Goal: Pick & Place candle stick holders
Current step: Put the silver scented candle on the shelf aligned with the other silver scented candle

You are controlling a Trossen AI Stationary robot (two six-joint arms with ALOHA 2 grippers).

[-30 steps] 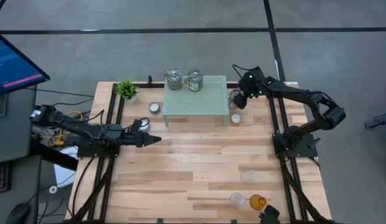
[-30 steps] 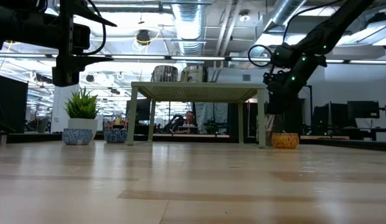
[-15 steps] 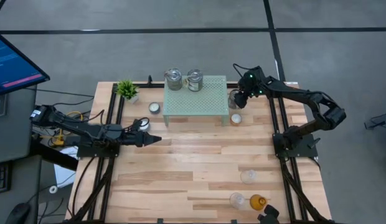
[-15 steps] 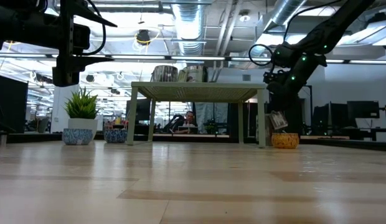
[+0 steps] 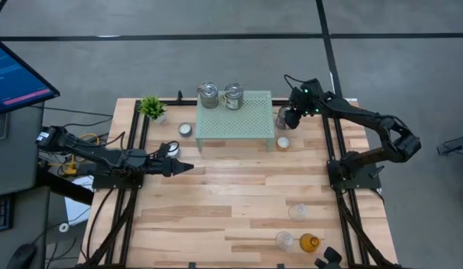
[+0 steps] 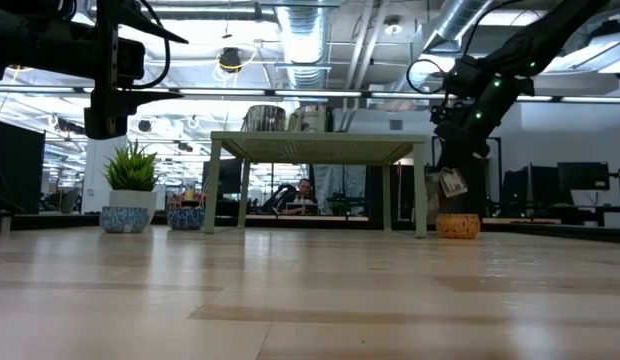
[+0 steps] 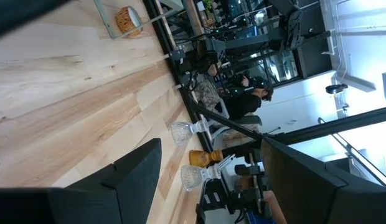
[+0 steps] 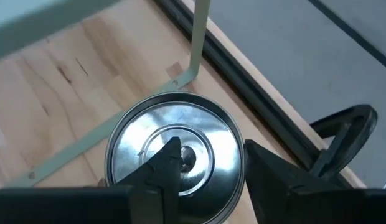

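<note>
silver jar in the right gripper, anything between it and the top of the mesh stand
Nothing visible. The silver jar hangs in the right gripper beside the mesh stand, whose near corner is bare; two other jars stand at its far side.

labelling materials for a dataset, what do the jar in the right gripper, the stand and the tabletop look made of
Jar: silvery and mirror-like, probably metallised glass or metal; its shiny inside reflects light. The right gripper grips its rim.
Stand: pale green perforated sheet on thin legs, likely painted metal; matte, a regular grid of holes.
Tabletop: light wood planks, with visible grain and joints.
</note>
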